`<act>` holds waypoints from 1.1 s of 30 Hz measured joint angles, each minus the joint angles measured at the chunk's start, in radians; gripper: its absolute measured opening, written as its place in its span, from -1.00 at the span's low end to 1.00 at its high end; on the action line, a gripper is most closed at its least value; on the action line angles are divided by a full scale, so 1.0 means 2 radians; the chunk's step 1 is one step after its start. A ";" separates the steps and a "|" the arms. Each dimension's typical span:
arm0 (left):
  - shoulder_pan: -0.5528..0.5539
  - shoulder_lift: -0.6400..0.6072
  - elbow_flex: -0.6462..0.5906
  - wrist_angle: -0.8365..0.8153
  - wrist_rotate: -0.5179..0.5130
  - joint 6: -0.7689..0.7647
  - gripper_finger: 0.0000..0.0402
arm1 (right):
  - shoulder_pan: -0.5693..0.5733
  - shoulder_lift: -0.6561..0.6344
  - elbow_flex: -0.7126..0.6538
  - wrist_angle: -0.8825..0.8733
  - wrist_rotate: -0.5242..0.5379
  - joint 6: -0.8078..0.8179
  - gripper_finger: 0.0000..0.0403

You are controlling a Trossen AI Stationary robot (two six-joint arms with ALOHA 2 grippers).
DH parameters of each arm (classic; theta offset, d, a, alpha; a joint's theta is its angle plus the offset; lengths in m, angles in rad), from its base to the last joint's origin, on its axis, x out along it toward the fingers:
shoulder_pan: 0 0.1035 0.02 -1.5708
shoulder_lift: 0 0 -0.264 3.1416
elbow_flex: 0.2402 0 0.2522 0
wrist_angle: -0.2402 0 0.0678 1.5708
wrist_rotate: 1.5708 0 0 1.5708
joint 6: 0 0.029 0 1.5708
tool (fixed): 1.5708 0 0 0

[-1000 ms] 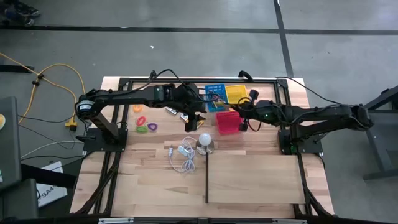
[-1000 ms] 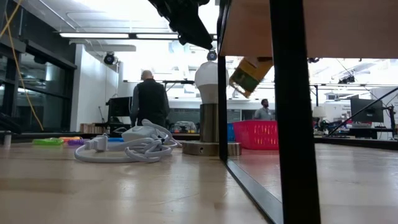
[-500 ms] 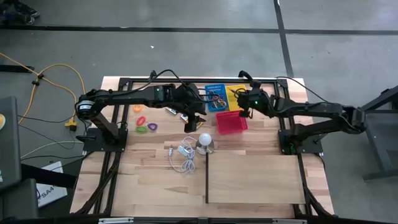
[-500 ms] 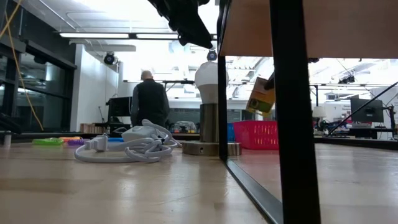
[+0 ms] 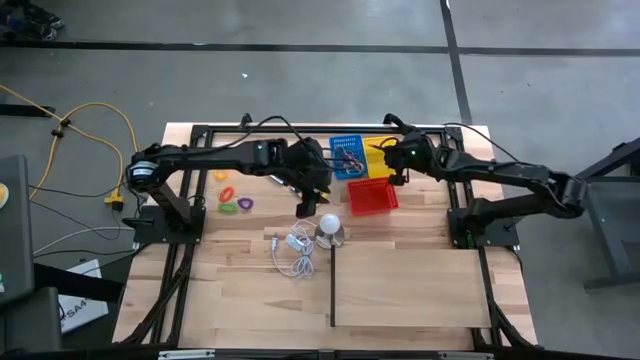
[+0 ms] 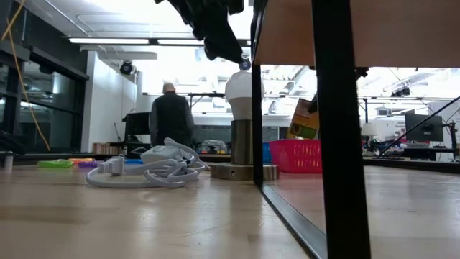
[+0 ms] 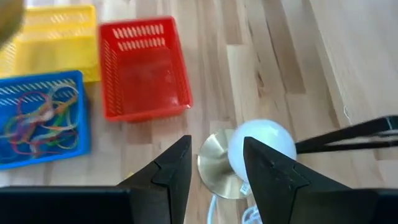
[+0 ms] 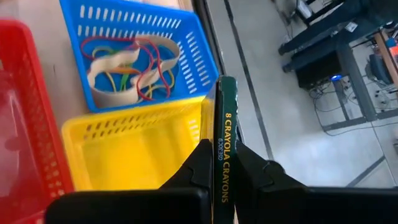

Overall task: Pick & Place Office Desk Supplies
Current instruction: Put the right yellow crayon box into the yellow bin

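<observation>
My right gripper is shut on a green-and-yellow crayon box, which hangs in the air over the yellow basket near the table's far edge. In the low view the box shows tilted, above the red basket. My left gripper stands open, with nothing between its fingers, above and just left of the white bulb. Rubber bands lie in the blue basket. Coloured rings lie on the table at the left. My right gripper pinches the crayon box between its two fingers, one on each broad face, at the end nearest the wrist. The printed narrow side faces the wrist camera and the box runs on past the fingertips. It is lifted clear and tilted.
The red basket, blue basket and yellow basket stand together at the far middle. The bulb on its round base and a coiled white cord lie in front. A raised wooden board covers the near right.
My right gripper has carried the crayon box from beside the red basket toward the table's far edge, over the yellow basket, sinking a little and rolling as it went; it has stayed shut on the box.
</observation>
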 joint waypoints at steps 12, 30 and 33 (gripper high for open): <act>-0.009 0.029 0.000 -0.001 0.000 -0.003 -0.30 | -0.006 0.063 0.000 0.023 0.002 -0.032 -0.88; -0.010 0.029 0.000 -0.002 0.002 -0.004 -0.30 | -0.005 0.071 0.000 0.032 0.016 -0.004 -0.54; -0.010 0.029 0.000 -0.002 0.002 -0.005 -0.30 | -0.005 0.071 0.000 0.031 0.016 -0.004 -0.47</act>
